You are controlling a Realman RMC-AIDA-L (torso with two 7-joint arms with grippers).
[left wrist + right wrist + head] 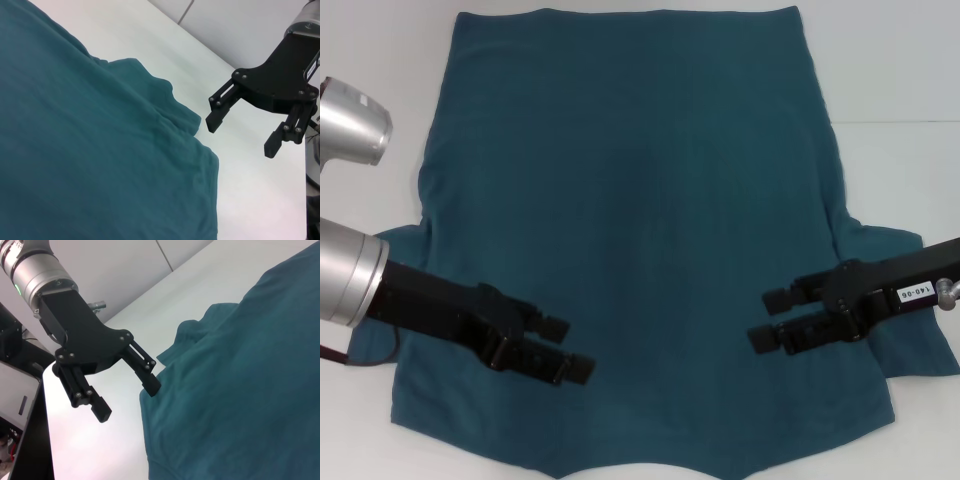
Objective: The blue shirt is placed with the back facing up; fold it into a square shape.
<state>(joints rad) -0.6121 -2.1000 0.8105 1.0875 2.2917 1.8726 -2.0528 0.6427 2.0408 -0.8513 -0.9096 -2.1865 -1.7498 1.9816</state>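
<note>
The blue shirt [640, 220] lies spread flat on the white table [900, 70], plain side up, with its sleeves bunched at both sides. My left gripper [570, 348] hovers open over the shirt's near left part, nothing between its fingers. My right gripper [767, 319] hovers open over the near right part, also holding nothing. In the left wrist view the shirt [90, 150] fills the left part of the frame and the right gripper [241, 136] shows farther off, open. The right wrist view shows the shirt [240, 390] and the left gripper [127, 399], open.
Bare white tabletop [380, 60] borders the shirt on both sides and at the back. The left sleeve [390, 250] and right sleeve [890, 245] are rumpled. A dark object [15, 405] stands beyond the table edge in the right wrist view.
</note>
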